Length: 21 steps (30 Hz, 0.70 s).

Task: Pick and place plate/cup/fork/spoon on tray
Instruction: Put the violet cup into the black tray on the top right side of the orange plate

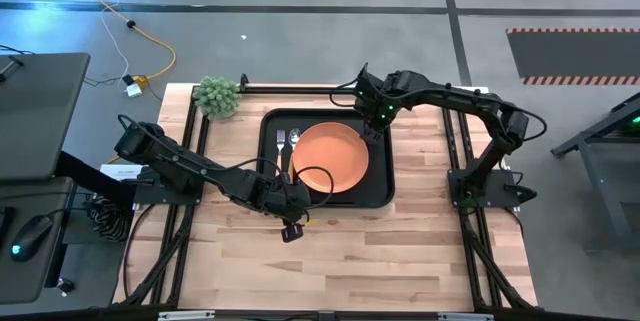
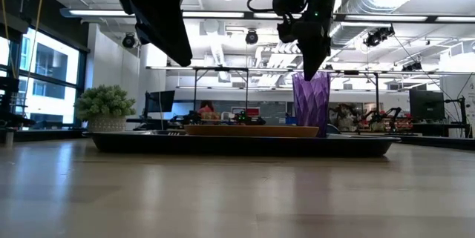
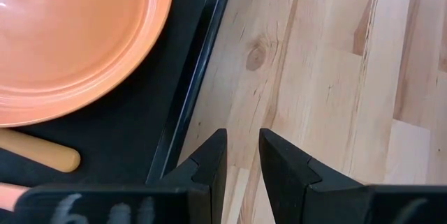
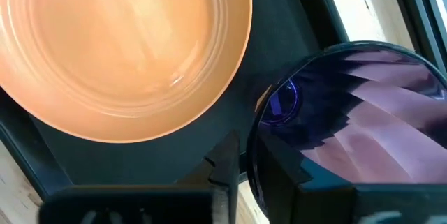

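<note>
The black tray (image 1: pixel 375 193) lies mid-table. On it rests the orange plate (image 1: pixel 330 156), with the fork (image 1: pixel 281 143) and the spoon (image 1: pixel 295 139) side by side to its left. The purple cup (image 2: pixel 312 103) stands upright on the tray's far right corner. My right gripper (image 4: pixel 253 155) points down over the cup (image 4: pixel 349 112), slightly open, one finger inside the rim and one outside; I cannot tell whether either touches the wall. My left gripper (image 3: pixel 243 135) hangs open and holding nothing above the bare wood, just off the tray's near left edge (image 3: pixel 188 105).
A small potted plant (image 1: pixel 217 96) stands at the table's far left corner. Bare wood (image 1: pixel 330 261) stretches between the tray and the table's near edge. Black frame rails run along both sides of the table.
</note>
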{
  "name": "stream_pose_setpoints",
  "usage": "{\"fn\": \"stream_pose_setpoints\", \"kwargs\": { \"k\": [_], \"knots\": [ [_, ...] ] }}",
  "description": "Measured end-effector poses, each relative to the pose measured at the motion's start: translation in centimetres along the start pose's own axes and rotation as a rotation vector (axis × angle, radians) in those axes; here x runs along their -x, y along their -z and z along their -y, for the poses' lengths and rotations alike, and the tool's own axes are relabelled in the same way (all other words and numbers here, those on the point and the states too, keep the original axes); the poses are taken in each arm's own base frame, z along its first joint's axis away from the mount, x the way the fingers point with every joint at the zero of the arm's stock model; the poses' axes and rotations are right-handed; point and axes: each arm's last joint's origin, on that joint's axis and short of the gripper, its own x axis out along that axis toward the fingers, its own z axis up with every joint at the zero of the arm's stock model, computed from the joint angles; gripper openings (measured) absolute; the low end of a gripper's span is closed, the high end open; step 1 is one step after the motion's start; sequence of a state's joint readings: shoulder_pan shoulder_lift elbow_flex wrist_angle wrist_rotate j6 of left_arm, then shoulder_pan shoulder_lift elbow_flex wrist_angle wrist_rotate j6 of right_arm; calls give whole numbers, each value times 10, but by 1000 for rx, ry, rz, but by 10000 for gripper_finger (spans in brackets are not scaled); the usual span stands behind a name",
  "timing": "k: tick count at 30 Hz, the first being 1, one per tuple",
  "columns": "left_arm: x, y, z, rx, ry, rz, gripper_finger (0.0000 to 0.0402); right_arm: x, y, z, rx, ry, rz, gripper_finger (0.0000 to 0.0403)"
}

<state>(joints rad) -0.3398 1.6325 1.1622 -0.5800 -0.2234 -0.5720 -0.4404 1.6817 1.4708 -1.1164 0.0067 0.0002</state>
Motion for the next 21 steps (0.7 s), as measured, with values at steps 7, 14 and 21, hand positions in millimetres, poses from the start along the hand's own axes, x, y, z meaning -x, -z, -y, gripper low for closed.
{"fn": "stream_pose_setpoints", "kwargs": {
  "k": [7,14,21],
  "knots": [
    [0,0,0,0,0,0,76,0,-2,0,0,1,16,64],
    [0,0,0,0,0,0,76,0,-2,0,0,3,22,69],
    [0,0,0,0,0,0,76,10,-5,2,-5,5,44,69]
  ]
}}
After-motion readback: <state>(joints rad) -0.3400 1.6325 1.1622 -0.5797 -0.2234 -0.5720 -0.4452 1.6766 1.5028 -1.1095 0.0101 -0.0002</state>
